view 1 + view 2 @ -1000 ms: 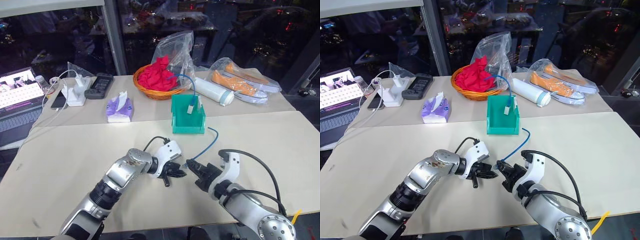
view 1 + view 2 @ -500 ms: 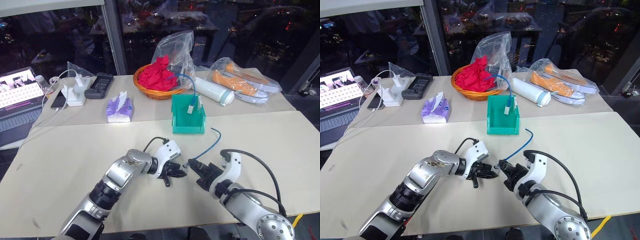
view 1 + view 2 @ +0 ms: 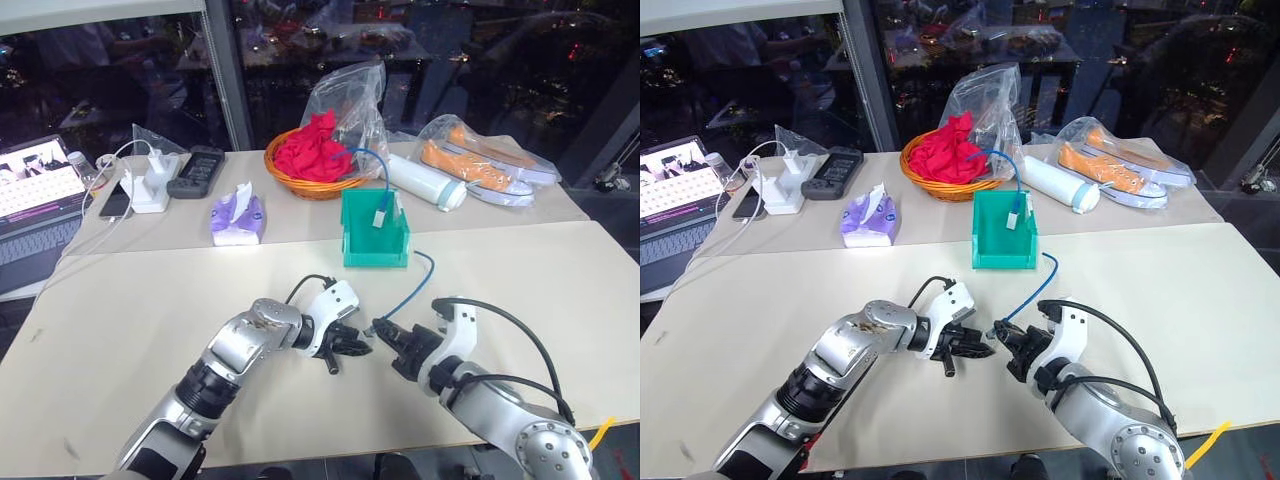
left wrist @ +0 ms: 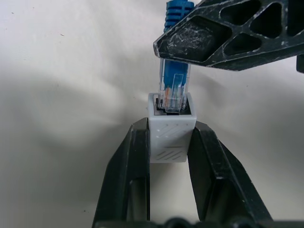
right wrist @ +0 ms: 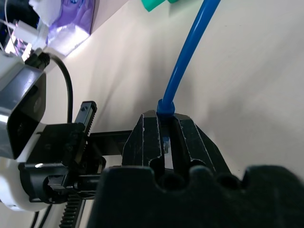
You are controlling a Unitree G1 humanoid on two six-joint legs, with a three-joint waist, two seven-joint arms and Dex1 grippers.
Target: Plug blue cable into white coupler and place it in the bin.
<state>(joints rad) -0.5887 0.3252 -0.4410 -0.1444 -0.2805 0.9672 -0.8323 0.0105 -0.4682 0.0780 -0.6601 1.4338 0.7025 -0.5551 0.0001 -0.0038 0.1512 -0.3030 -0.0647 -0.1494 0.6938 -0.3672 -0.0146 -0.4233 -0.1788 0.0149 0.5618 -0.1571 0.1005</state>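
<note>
A: Where the two arms meet low in the middle of the head view, found: left gripper (image 3: 352, 347) clamped on the white coupler (image 4: 171, 128), fingers (image 4: 132, 175) pressed to its two sides, socket face turned away from the wrist.

B: And the right gripper (image 3: 388, 338)?

A: Closed tight on the plug end of the blue cable (image 3: 408, 294), pinched at the blue boot and plug body, as seen in the right wrist view (image 5: 187, 57).

B: Plug seated?

A: Tip of the clear plug (image 4: 174, 88) set into the coupler's dark opening, seen from the left wrist; most of the plug body above the rim. Fully home or not, cannot tell.

B: Rest of the cable?

A: Rising from the right gripper up and to the right across the table (image 3: 150, 300), free end curled just to the right of the bin (image 3: 376, 232), apart from it.

B: Bin itself?

A: Teal, above centre of the head view, lowered wall toward the robot. Inside, a plug of another blue cable (image 3: 366, 160) arching over from the orange basket (image 3: 310, 178) behind it.

B: Anything else up there?

A: Purple tissue pack (image 3: 238, 218) left of the bin, white chargers (image 3: 152, 186) and a phone (image 3: 117, 203) at upper left beside a laptop (image 3: 35, 195), white cylinder (image 3: 426, 182) and bagged orange shoes (image 3: 480, 163) at upper right.
</note>
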